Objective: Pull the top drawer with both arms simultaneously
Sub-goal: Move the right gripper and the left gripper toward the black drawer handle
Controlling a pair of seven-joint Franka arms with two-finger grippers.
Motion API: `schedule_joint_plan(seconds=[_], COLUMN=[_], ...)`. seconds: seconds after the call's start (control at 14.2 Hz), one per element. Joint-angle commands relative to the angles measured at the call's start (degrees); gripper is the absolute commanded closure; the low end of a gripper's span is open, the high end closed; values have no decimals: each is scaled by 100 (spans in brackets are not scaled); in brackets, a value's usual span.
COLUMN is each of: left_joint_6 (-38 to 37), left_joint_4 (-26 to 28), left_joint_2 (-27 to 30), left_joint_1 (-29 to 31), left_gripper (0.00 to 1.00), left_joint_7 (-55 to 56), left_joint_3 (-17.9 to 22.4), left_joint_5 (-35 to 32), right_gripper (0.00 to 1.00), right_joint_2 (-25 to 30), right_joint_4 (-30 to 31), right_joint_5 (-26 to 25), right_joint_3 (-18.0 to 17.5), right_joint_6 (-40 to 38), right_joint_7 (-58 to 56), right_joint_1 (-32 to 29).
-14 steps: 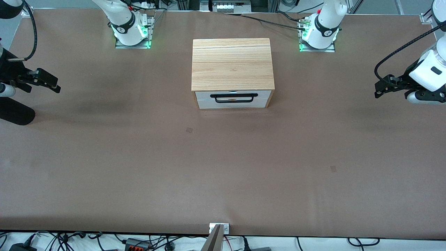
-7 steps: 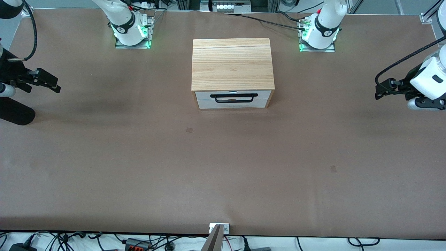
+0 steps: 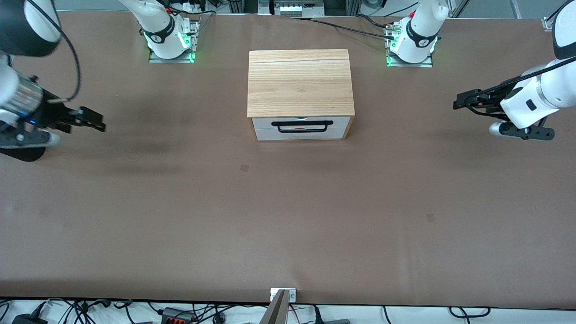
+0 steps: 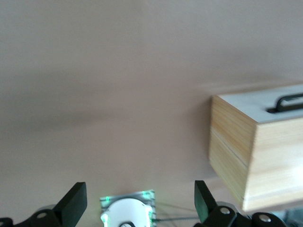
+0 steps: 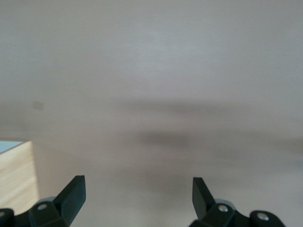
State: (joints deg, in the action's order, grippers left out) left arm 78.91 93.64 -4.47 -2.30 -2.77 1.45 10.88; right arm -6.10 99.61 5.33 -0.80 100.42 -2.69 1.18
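1. The table (image 3: pixel 288 216) lies bare in front of the drawer, so it has room to slide out.
2. The top drawer (image 3: pixel 300 122) is shut, its handle (image 3: pixel 302 126) facing the camera.
3. The left gripper (image 3: pixel 463 100) and right gripper (image 3: pixel 92 120) hover wide open and empty over the table's ends, well apart from the cabinet (image 3: pixel 299 83).

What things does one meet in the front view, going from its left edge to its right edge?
right gripper → cabinet with the top drawer shut in its front → left gripper.
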Motion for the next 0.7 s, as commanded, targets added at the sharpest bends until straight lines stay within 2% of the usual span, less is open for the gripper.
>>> schedule_joint_plan(seconds=[0.0, 0.21, 0.35, 0.42, 0.63], left_joint_6=[-305, 26, 449, 529, 1247], left_joint_4=[-136, 416, 944, 1050, 1262], left_joint_2=[-203, -379, -563, -712, -1072], left_joint_1=[45, 80, 90, 20, -77], left_gripper=[0, 0, 0, 0, 0], left_joint_7=[-442, -1154, -1436, -1463, -1917], left_joint_3=[22, 22, 22, 22, -249], left_joint_5=[615, 1703, 2696, 3092, 3631], right_gripper=[0, 0, 0, 0, 0], right_joint_2=[-565, -1146, -1366, -1532, -2043], right_joint_4=[-74, -65, -56, -56, -56], right_joint_5=[764, 2196, 2725, 3163, 4683], right_joint_3=[-7, -16, -16, -16, -16], right_joint_6=[301, 687, 1039, 1084, 1137], right_joint_7=[-65, -74, -65, -74, -765], right_joint_1=[373, 821, 1269, 1393, 1587])
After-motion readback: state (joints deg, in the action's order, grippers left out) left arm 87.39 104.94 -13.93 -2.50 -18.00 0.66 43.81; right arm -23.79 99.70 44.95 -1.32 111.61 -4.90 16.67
